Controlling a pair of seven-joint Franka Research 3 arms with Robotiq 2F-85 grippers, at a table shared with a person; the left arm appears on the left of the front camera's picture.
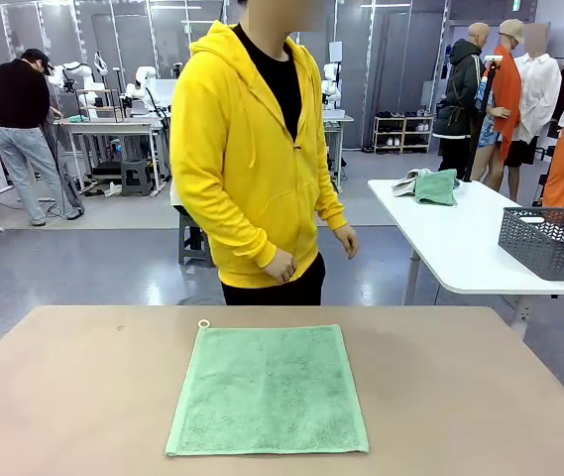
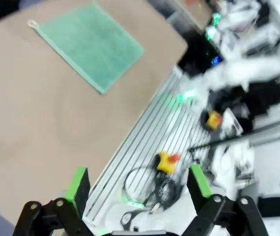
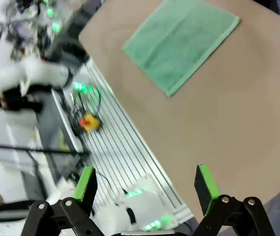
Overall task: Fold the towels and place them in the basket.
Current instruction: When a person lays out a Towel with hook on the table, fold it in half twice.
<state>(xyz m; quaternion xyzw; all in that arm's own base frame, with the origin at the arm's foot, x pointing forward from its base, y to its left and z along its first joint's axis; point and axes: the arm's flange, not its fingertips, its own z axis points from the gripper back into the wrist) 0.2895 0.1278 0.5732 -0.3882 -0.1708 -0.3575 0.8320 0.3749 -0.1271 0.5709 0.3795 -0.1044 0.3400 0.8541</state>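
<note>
A: Gaping wide and empty, left gripper (image 2: 139, 179) and right gripper (image 3: 144, 179) hang above the table (image 1: 54, 397) edge. The mint towel (image 1: 270, 389) lies flat at six o'clock.
B: Risk?
A: Uneven corner pinches could drag it and skew the fold.
B: Views?
A: Front gives the person (image 1: 252, 149) at twelve and the basket (image 1: 549, 241) at three; the wrists give the fingers.
</note>
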